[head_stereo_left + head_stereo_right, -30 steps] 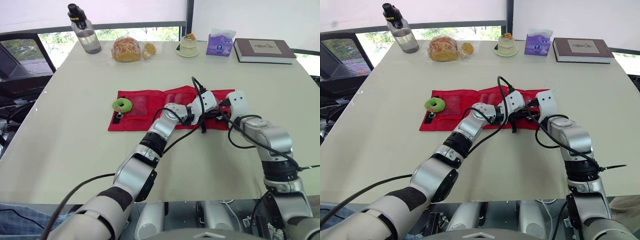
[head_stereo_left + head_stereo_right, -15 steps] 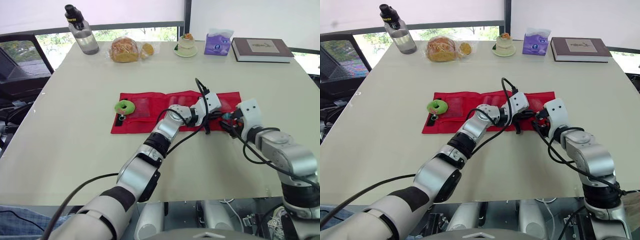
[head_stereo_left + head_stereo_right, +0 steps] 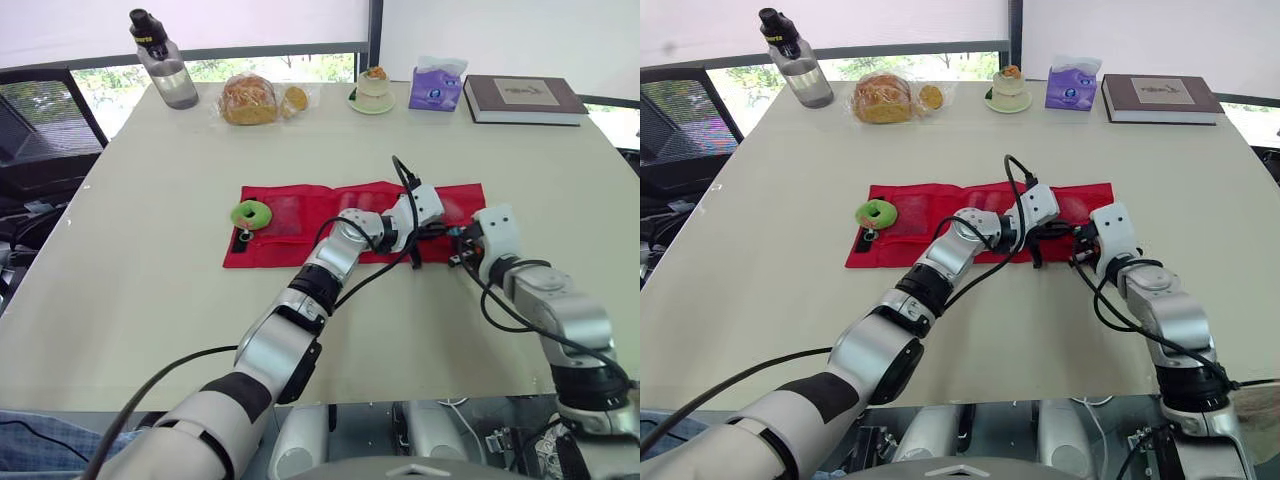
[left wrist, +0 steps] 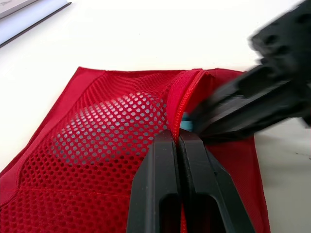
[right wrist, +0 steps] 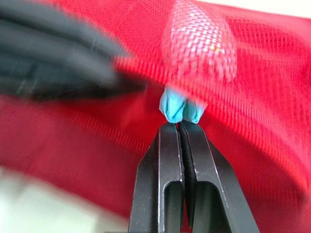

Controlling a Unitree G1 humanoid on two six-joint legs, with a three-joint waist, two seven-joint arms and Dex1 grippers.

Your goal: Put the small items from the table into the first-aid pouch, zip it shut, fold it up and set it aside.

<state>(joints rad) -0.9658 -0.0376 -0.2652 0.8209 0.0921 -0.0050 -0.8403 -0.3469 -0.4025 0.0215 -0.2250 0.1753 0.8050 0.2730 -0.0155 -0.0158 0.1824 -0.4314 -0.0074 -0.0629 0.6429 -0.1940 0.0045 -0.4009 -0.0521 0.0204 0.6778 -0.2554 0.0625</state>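
The red first-aid pouch (image 3: 300, 215) lies unfolded flat across the middle of the table, mesh pockets up. A green ring-shaped item (image 3: 247, 212) rests on its left end. My left gripper (image 4: 177, 137) is shut on the red zipper seam near the pouch's right end (image 3: 420, 240). My right gripper (image 5: 179, 127) is just to its right (image 3: 458, 248), shut, with a small light-blue tab (image 5: 181, 108) pinched at its fingertips. That blue tab (image 4: 186, 124) sits on the zipper line directly beside the left fingertips. The two grippers almost touch.
Along the far edge stand a water bottle (image 3: 166, 62), bagged bread (image 3: 252, 98), a small dessert cup (image 3: 376, 90), a purple tissue pack (image 3: 437, 88) and a book (image 3: 525, 98). A black chair (image 3: 40, 130) stands past the table's left side.
The head view shifted a little. My right forearm swung outward while its gripper stayed at the pouch's right end. The left gripper kept its hold on the seam.
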